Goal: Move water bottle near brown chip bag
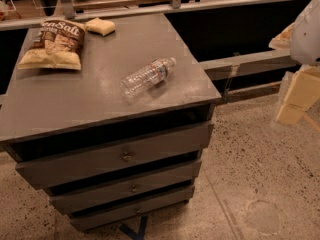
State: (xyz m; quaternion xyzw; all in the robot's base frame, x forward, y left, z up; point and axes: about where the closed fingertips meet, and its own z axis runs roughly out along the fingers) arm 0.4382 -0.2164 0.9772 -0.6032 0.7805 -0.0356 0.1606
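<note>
The water bottle (148, 76) is clear and ribbed, with a white-blue label band. It lies on its side on the grey cabinet top (75, 99), right of centre, cap pointing to the back right. The brown chip bag (54, 44), with "Sea Salt" lettering and a cream lower edge, lies flat at the back left of the top. My gripper (292, 104) hangs at the right edge of the view, off the cabinet and over the floor, well right of the bottle and holding nothing I can see.
A small plain tan packet (100, 26) lies just right of the chip bag at the back edge. The cabinet has three drawers (125, 156) in front. A grey rail (250, 61) runs behind and to the right. Speckled floor (260, 174) lies to the right.
</note>
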